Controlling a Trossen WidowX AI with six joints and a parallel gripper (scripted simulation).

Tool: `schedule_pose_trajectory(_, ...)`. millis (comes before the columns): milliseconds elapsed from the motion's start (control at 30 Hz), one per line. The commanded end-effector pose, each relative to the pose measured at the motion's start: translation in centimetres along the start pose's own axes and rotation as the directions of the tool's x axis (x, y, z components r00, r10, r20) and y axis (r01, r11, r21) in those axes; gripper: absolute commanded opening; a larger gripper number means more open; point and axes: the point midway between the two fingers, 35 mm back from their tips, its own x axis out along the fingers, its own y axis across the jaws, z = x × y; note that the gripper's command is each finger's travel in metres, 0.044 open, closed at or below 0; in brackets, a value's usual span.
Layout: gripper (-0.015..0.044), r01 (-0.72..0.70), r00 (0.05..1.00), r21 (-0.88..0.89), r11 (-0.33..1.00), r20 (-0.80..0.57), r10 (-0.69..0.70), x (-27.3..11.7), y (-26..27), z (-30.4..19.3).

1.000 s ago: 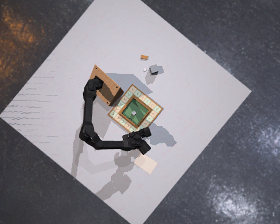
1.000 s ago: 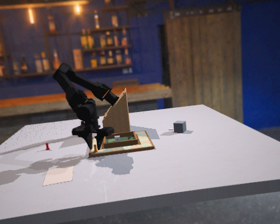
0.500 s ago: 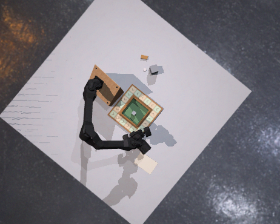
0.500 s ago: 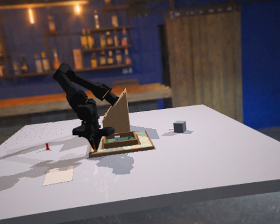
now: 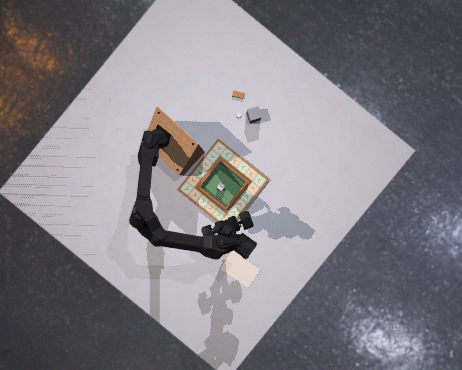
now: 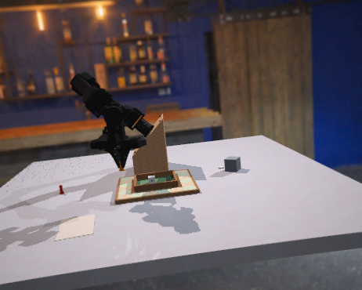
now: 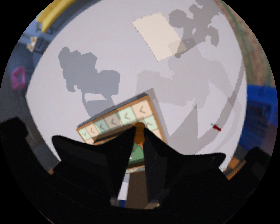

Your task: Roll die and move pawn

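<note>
- We are in a bar: behind the table, wooden shelves carry rows of bottles against a deep blue wall.
- We see a long wooden counter beneath them.
- Warm lamps glow overhead.
- A rough plank door stands at the right.

1. The die lies in the dice tray, but it is too small in every view for its pips to be read.
2. The pawn shows only as an orange tip under the gripper; the fingers hide the rest.
3. In the wrist view the dark fingers cover most of the board.
4. The small white thing beside the grey block is too small to name.
</note>
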Motion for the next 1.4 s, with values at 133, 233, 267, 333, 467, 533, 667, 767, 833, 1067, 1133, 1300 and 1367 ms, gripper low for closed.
schedule_pose_trajectory(133, 0.0000, 0.002, 1.000, 0.007, 1.000, 0.007, -0.002, -3.4, -0.4, -0.1)
schedule_pose_trajectory(233, 0.0000, 0.001, 1.000, 0.007, 1.000, 0.007, -0.001, -3.3, 0.1, -0.2)
schedule_pose_trajectory(267, 0.0000, 0.000, 1.000, 0.007, 1.000, 0.007, 0.000, -3.1, 0.7, -0.4)
schedule_pose_trajectory(333, 0.0000, -0.002, 1.000, 0.007, 1.000, 0.006, 0.002, -2.7, 2.1, -0.8)
schedule_pose_trajectory(467, 0.0000, -0.005, 1.000, 0.007, 1.000, 0.005, 0.005, -1.8, 4.9, -1.8)
schedule_pose_trajectory(533, 0.0000, -0.006, 1.000, 0.007, 1.000, 0.005, 0.006, -1.4, 6.3, -2.4)
schedule_pose_trajectory(667, 0.0000, -0.008, 1.000, 0.007, 1.000, 0.004, 0.008, -0.5, 8.9, -3.7)
schedule_pose_trajectory(767, 0.0000, -0.009, 1.000, 0.007, 1.000, 0.004, 0.009, 0.3, 10.9, -4.8)
schedule_pose_trajectory(833, 0.0000, -0.009, 1.000, 0.007, 1.000, 0.004, 0.009, 0.8, 12.1, -5.6)
schedule_pose_trajectory(1067, 0.0000, -0.008, 1.000, 0.008, 1.000, 0.004, 0.007, 2.6, 16.2, -8.8)
schedule_pose_trajectory(1133, 0.0000, -0.007, 1.000, 0.008, 1.000, 0.004, 0.007, 3.2, 17.2, -9.8)
schedule_pose_trajectory(1300, 0.0000, -0.005, 1.000, 0.009, 1.000, 0.005, 0.005, 4.2, 19.0, -11.6)
schedule_pose_trajectory(1367, 0.0000, -0.005, 1.000, 0.009, 1.000, 0.005, 0.005, 4.2, 19.0, -11.6)
